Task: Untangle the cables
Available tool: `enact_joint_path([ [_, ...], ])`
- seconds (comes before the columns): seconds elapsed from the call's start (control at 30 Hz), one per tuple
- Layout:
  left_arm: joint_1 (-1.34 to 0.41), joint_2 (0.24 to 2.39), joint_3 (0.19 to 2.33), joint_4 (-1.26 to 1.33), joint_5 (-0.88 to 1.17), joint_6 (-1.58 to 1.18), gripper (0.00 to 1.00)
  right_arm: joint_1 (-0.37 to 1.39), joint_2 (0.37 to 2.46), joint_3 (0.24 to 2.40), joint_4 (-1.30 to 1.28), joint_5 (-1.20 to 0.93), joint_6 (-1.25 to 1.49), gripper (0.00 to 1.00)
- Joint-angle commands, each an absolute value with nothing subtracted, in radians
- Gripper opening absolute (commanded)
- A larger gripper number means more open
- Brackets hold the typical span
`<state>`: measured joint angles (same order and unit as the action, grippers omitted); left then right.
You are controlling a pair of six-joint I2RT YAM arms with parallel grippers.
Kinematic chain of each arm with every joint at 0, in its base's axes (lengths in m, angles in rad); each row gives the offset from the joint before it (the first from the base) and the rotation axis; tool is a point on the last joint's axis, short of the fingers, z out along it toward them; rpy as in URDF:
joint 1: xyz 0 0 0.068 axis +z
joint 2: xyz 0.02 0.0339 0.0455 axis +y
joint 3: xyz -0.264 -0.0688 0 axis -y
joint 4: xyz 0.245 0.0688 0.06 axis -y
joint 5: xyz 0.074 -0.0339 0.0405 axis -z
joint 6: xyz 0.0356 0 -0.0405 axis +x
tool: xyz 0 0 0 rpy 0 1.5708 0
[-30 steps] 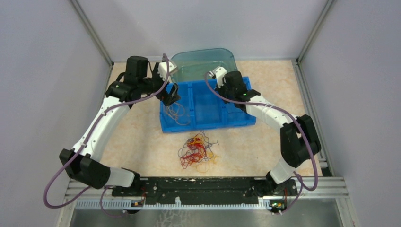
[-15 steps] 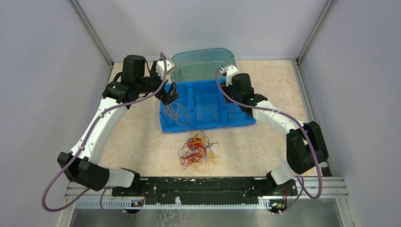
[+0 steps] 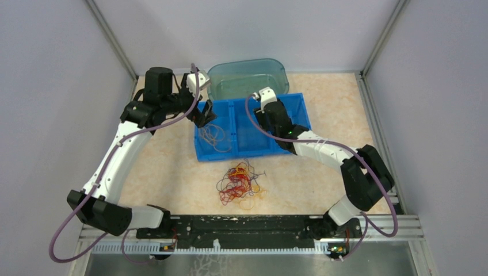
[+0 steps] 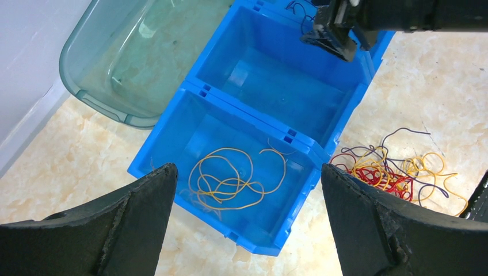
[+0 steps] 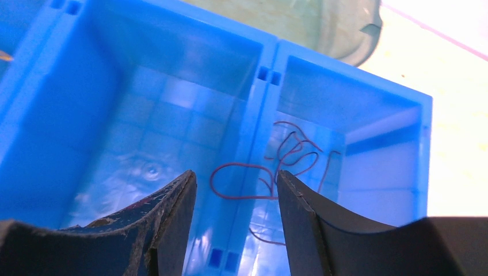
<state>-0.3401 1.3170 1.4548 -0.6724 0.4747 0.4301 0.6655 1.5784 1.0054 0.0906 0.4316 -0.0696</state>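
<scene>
The cables lie in a tangled clump of red, yellow-orange and dark strands on the table in front of the blue three-compartment tray; the clump also shows in the left wrist view. A loose yellow cable rests in the left compartment. A dark reddish-purple cable lies in the right compartment, with one loop over the divider. My left gripper hangs wide open above the left compartment. My right gripper is open over that divider, nothing between its fingers.
A clear teal tub stands right behind the tray. Grey enclosure walls and metal corner posts close in the left, right and back. The arm bases sit on the black rail at the near edge.
My right gripper has gone from shut to open, and its wrist turned a little over the tray's middle. My left wrist rose slightly, still open.
</scene>
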Motion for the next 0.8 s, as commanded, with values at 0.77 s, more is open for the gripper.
enact_joint_path([
  [0.77, -0.328, 1.296, 1.433, -0.632, 0.505, 0.409, 0.99, 0.648, 1.591, 1.061, 0.164, 0.478, -0.007, 0.39],
])
